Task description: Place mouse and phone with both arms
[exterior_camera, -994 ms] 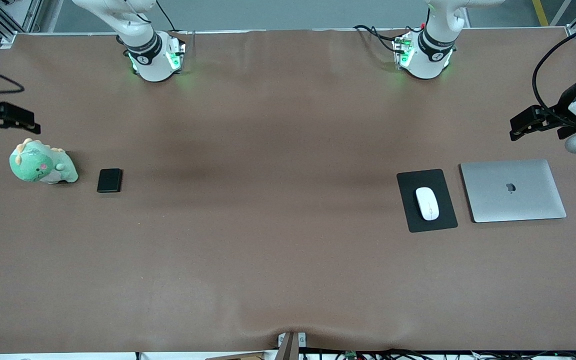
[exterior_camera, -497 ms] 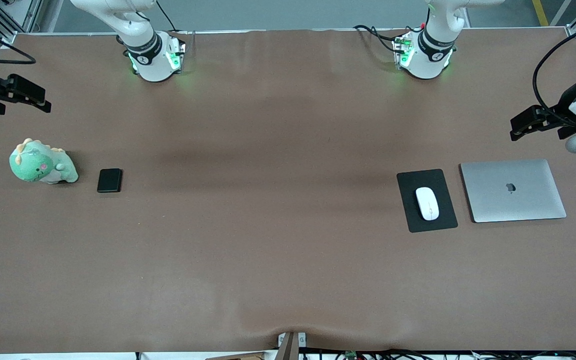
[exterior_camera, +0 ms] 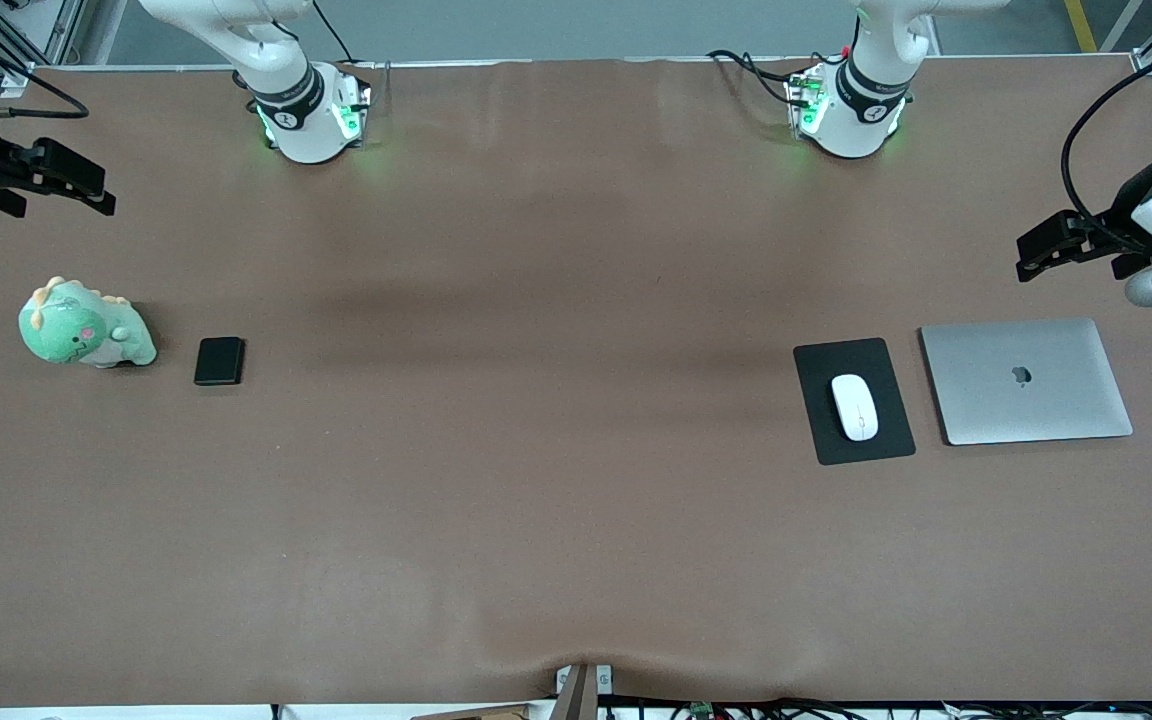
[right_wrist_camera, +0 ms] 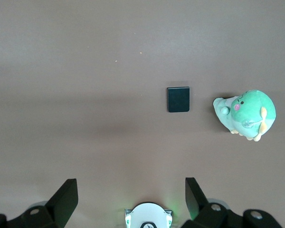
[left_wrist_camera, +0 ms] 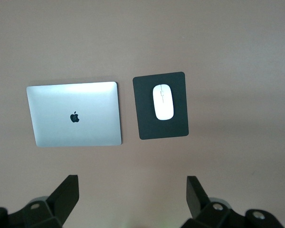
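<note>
Mouse (exterior_camera: 854, 406) lies on the black pad (exterior_camera: 821, 440) toward the left arm's end of the desk, with the closed laptop (exterior_camera: 1026, 380) just beside the pad, closer to that end's edge. Phone (exterior_camera: 219, 360) lies flat on bare desk toward the right arm's end, near the green plush (exterior_camera: 84, 327), which sits closer to that edge.

Both things look set down, and neither gripper holds anything. The left gripper (exterior_camera: 1036, 250) hangs in the air over the desk near the edge at its end, above the strip between the laptop and the bases; its wrist view shows the fingers (left_wrist_camera: 66, 194) spread wide with nothing between them. The right gripper (exterior_camera: 86, 190) hangs over the desk's edge at its own end, up from the plush, and its fingers (right_wrist_camera: 66, 197) are likewise spread and empty.

By my judgement the placing is either done, with both arms clear of the work, or not begun. If a pick is due, each arm must swing in over its thing and come straight down: the mouse is glossy and rounded, so the fingers should close across its width; the phone is low, so they must reach almost to the desk.

No containers are in view.
</note>
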